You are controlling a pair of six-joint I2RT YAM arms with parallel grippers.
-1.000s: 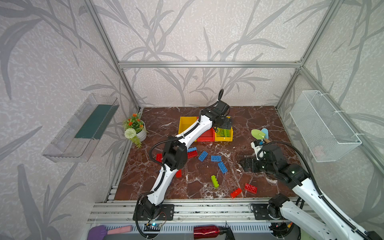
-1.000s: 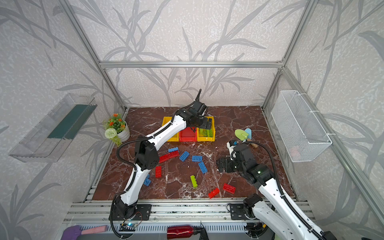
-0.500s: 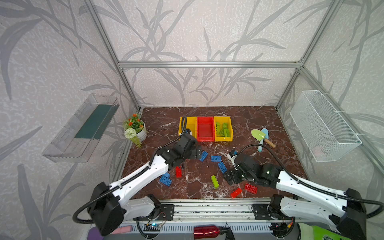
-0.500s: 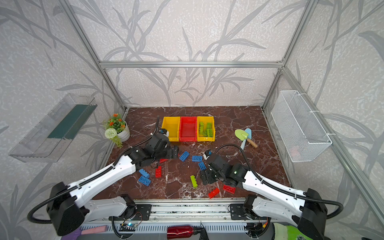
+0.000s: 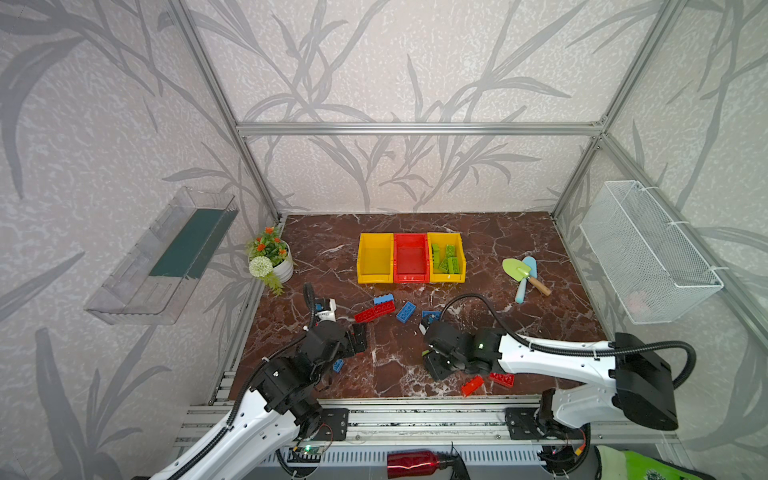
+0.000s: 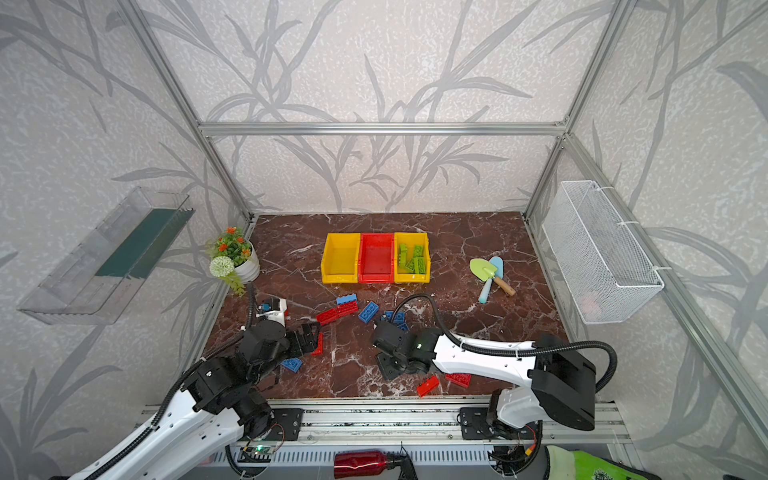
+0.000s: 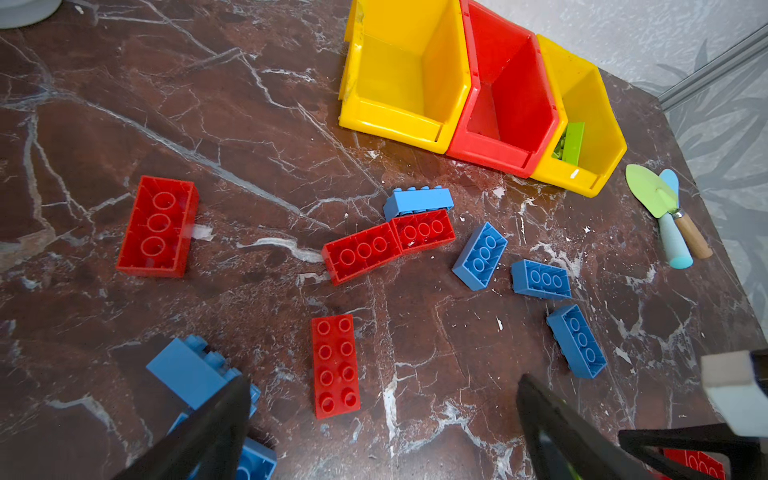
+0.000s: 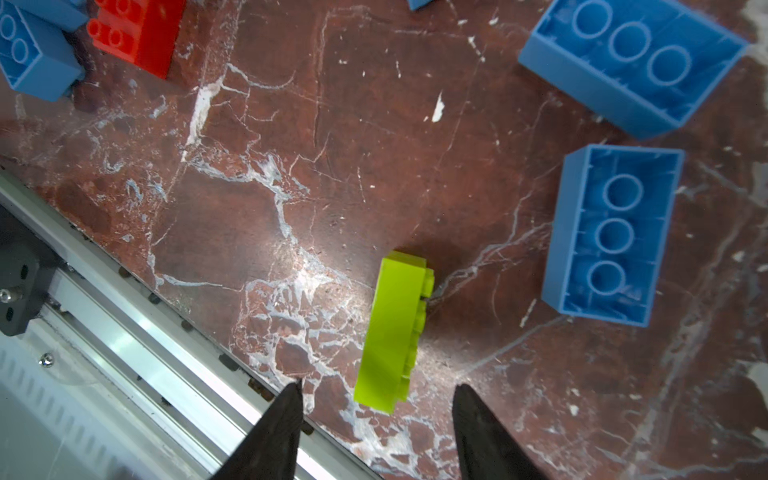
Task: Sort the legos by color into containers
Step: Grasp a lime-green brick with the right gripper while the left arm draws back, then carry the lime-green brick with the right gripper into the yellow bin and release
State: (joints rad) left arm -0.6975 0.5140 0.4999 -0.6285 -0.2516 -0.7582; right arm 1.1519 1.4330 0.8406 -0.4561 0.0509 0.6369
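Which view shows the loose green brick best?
Right wrist: the green brick lies on its side, whole, one end between the open fingers of the right gripper. In both top views the right arm covers it; the left wrist view misses it.

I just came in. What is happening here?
Two robot arms sort studded plastic bricks by colour. The right gripper, open, straddles a lime green oblong brick near the table's front edge without touching it. The left gripper hangs open above a red brick. Green bricks lie in the right yellow plastic bin; the red bin and left yellow bin are empty.
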